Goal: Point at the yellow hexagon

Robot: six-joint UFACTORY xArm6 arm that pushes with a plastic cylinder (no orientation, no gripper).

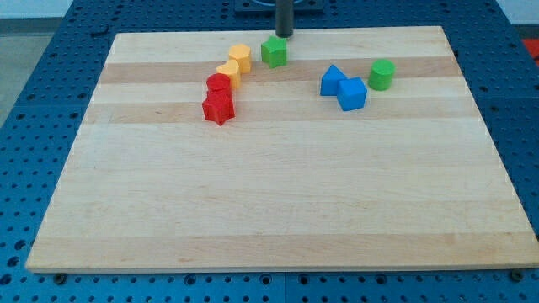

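Yellow hexagon [241, 57] sits nr the tabletop [278, 210] top edge, touching a 2nd yellow block [229, 72] below-left, w/ green block [274, 51] just to its right. My tip [284, 35], the right gripper seen as a dark rod, is just above the green block, so target lies to the view's left and slightly down.

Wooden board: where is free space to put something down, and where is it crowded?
The board is bare below the red star and blue cube, down to the view's bottom edge. Crowded along the top: yellow hexagon, green block and my tip.
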